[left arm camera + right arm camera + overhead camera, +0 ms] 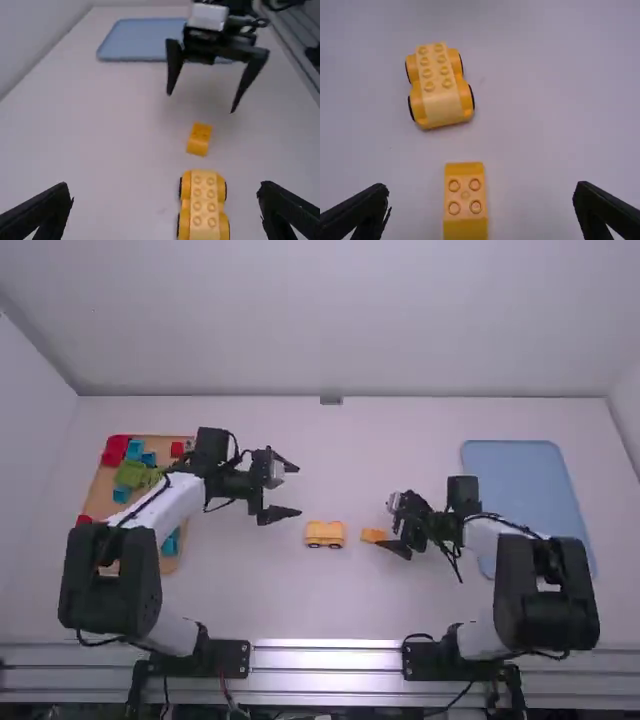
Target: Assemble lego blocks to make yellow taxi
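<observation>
On table (340,460) near parted right fingers (397,549): small orange block (465,196).

The high view looks from well back, above and behind both arms (178,504), facing 12 o'clock and down over the counter (335,605). The left wrist view looks from close behind the left claw (297,490), slanting toward 3 o'clock, past the right claw (385,523) to the blue tray (520,480). The right wrist view faces 9 o'clock, more steeply down. All three share the wheeled yellow base (440,106) and small orange block (465,227), nearest in the right wrist view.
</observation>
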Controlling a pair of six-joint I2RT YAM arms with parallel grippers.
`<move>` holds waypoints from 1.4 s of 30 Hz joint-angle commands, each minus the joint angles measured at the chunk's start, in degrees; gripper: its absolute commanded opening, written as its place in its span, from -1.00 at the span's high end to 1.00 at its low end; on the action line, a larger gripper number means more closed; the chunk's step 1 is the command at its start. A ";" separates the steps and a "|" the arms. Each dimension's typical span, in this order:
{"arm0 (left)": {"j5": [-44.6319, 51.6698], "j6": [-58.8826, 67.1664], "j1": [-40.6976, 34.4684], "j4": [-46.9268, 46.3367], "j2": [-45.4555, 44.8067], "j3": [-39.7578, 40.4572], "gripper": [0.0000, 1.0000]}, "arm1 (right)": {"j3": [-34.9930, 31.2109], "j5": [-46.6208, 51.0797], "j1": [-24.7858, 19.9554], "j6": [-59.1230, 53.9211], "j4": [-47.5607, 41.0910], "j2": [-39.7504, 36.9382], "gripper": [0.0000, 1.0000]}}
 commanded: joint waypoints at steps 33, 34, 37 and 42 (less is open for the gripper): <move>9.57 -3.39 -0.94 8.41 6.67 -0.13 -0.98 | 1.03 -12.72 -1.92 -5.49 18.38 26.18 -0.02; 9.46 -3.37 -1.11 7.98 6.67 -0.13 -0.98 | 1.03 -12.72 -1.92 -5.49 18.36 26.18 0.08; 8.17 -3.41 -0.92 7.15 6.67 -0.13 -0.98 | 1.03 -12.74 -1.92 -5.49 17.92 26.18 0.30; 6.27 -3.39 -1.03 4.94 6.67 -0.13 -0.98 | 1.01 -12.76 -1.90 -4.92 17.94 26.18 0.42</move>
